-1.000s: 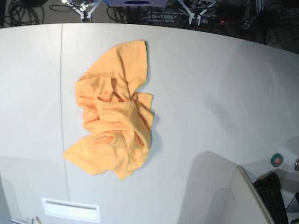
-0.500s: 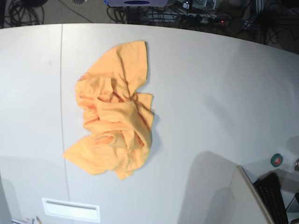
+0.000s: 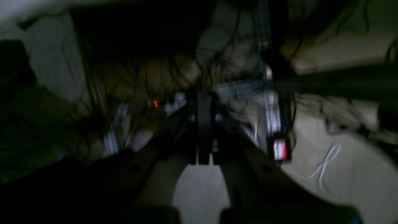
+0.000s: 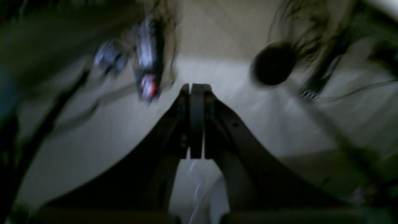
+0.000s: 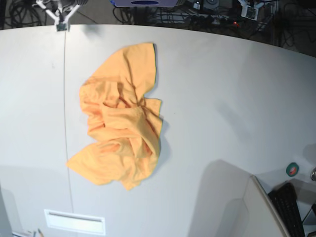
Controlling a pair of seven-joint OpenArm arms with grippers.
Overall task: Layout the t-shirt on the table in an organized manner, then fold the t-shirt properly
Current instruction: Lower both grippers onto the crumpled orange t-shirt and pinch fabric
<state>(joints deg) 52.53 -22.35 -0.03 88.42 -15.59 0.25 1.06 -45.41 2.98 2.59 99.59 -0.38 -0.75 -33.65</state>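
Observation:
The orange-yellow t-shirt (image 5: 121, 116) lies crumpled in a heap on the white table (image 5: 222, 98), left of the middle. No print shows. My right gripper (image 5: 61, 20) hangs at the table's far left edge, well away from the shirt. My left gripper (image 5: 251, 10) is at the far right edge, also well away. In the right wrist view the gripper (image 4: 193, 87) has its fingers pressed together with nothing between them. The left wrist view shows the same for the left gripper (image 3: 200, 96). Both wrist views are dark and blurred and show floor and cables, not the shirt.
A thin dark seam (image 5: 65, 123) runs down the table just left of the shirt. A white label (image 5: 74, 221) sits near the front edge. A green tape roll (image 5: 293, 169) and a black keyboard (image 5: 289, 207) lie at the front right. Cables (image 5: 168, 15) crowd beyond the far edge.
Both grippers have shifted outward along the far edge, the right one to the view's left and the left one to its right. The shirt has not moved.

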